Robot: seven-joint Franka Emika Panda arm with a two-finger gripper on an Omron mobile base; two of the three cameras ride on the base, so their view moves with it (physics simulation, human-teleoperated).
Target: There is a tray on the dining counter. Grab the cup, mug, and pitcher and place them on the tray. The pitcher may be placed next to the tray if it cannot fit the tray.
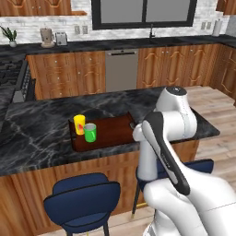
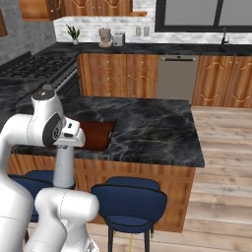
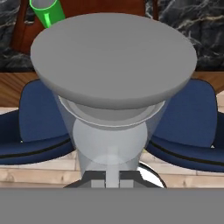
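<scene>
A pale grey pitcher (image 3: 113, 61) looms close in the hand view, with my gripper (image 3: 112, 177) shut on its handle. It hangs off the front edge of the dining counter (image 1: 46, 133), above the blue stools. The dark reddish-brown tray (image 1: 113, 131) lies on the counter near that edge. A yellow cup (image 1: 79, 123) and a green mug (image 1: 90, 132) stand together at the tray's left end. The green mug (image 3: 48, 13) also peeks past the pitcher in the hand view. From the right base view, part of the tray (image 2: 98, 134) shows behind my white hand.
Two blue stools (image 1: 85, 198) (image 2: 130, 202) stand against the counter's wood front, right under the hand. My own arm (image 1: 166, 138) hides the tray's left part in the right base view. Behind are the back counter with a dishwasher (image 1: 121, 69), a stove (image 2: 39, 69) and a sink.
</scene>
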